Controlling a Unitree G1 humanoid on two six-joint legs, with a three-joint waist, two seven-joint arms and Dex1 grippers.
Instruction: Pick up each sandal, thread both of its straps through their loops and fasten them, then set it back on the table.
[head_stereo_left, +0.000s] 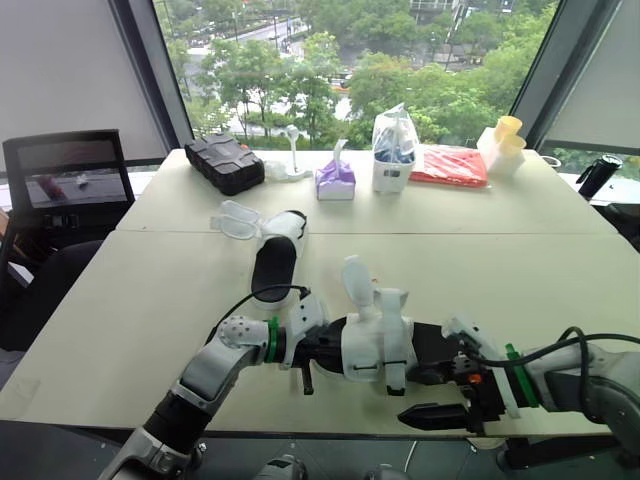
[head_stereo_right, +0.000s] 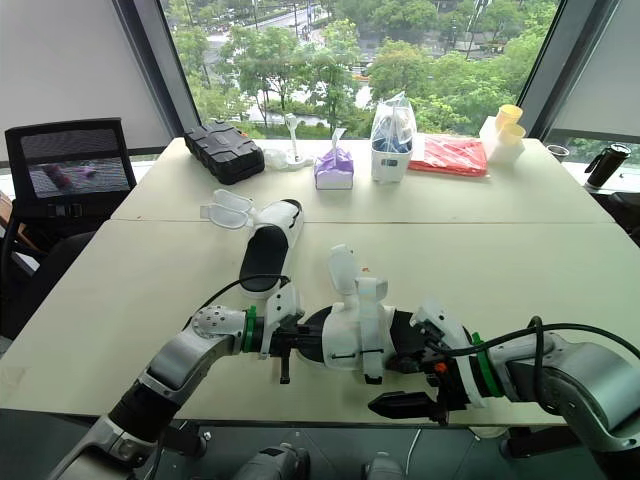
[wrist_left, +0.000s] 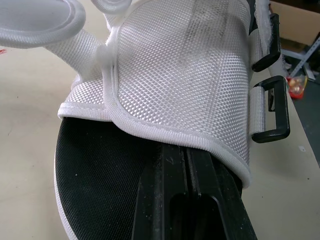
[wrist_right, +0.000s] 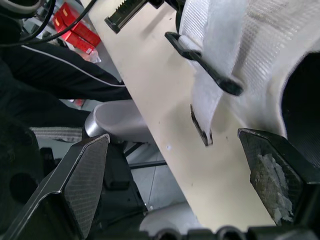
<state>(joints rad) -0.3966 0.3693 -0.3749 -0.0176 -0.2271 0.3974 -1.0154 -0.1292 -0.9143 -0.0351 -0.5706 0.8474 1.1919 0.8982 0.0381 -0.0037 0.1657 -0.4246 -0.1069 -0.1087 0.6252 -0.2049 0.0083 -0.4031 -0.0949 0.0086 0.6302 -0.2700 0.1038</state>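
You're steadying the sandal (head_stereo_left: 375, 335) just inside the table's (head_stereo_left: 150, 330) front edge, with the left gripper (head_stereo_left: 312, 352) pressed together under its upper. Your right gripper (wrist_right: 172, 139) is hanging spread over that edge. Be aiming for the loose strap's (wrist_right: 210, 107) tip, clear of the loop (wrist_left: 272, 112).

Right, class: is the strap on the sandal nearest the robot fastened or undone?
Undone. The strap stands up loose from the sandal, and another strap's end hangs through the black loop on its side.

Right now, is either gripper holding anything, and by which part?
The left gripper is shut on the near sandal, at its open end where black footbed meets white upper. The right gripper is open beside its strap loops, holding nothing.
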